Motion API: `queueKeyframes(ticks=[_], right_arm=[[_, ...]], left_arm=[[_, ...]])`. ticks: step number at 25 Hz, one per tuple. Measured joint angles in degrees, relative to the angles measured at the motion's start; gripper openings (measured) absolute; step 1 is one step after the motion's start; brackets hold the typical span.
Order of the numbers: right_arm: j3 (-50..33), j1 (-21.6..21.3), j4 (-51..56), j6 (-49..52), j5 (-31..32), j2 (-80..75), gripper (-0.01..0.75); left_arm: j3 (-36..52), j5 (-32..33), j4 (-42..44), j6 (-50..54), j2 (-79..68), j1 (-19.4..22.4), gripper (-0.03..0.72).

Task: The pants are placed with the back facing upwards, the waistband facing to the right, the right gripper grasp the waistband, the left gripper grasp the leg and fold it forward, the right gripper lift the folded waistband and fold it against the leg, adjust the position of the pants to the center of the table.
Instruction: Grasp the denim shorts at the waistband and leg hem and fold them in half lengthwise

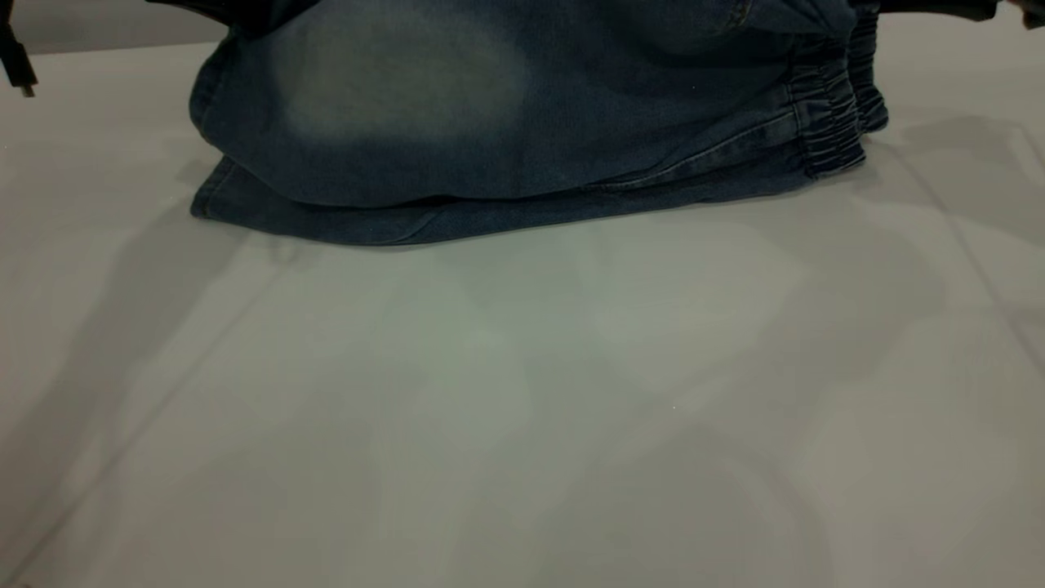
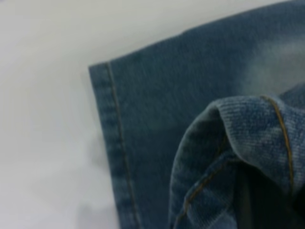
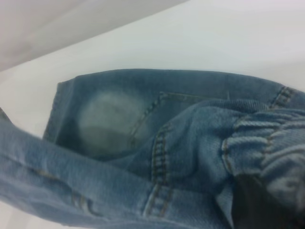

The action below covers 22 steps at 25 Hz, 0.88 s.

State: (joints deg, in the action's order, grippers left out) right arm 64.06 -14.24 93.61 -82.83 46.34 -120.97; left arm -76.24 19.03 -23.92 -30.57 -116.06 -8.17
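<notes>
The pants [image 1: 522, 122] lie at the far side of the table [image 1: 522, 392], doubled over, with one leg raised above the other. The ruffled waistband [image 1: 829, 114] is at the right. In the left wrist view my left gripper [image 2: 259, 195] is shut on the lifted leg's hem [image 2: 248, 129], which curls over a dark finger above the lower leg [image 2: 143, 119]. In the right wrist view my right gripper [image 3: 257, 200] is shut on the gathered waistband [image 3: 267, 143], next to a back pocket [image 3: 157, 114]. Both grippers show in part at the exterior view's top edge.
A black cable end [image 1: 18, 69] hangs at the far left. The pale table cloth stretches wide in front of the pants, crossed by soft shadows. A wall edge [image 3: 71, 28] runs behind the table.
</notes>
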Motion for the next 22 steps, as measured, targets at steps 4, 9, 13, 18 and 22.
queueKeyframes(ticks=[4, 9, 13, 18, 22], right_arm=[[2.52, 0.00, -0.69, -0.06, 0.00, -3.07, 0.036], [4.09, 0.00, -0.68, -0.06, 0.04, -5.62, 0.036], [4.44, 0.00, -0.34, -0.18, 0.04, -6.64, 0.038], [4.44, 0.00, 1.05, -0.16, 0.07, -6.64, 0.064], [4.44, 0.00, 1.69, -0.16, 0.43, -6.64, 0.187]], left_arm=[[0.00, -2.32, 0.00, -0.75, -0.05, 0.00, 0.084], [0.00, -5.59, 0.00, -0.95, -2.00, 0.00, 0.084], [0.00, -6.59, 0.25, -2.08, -4.49, 0.00, 0.084], [0.00, -7.19, 0.30, -2.05, -4.94, 0.06, 0.084], [0.00, -7.11, 0.44, -2.97, -4.94, 0.06, 0.084]])
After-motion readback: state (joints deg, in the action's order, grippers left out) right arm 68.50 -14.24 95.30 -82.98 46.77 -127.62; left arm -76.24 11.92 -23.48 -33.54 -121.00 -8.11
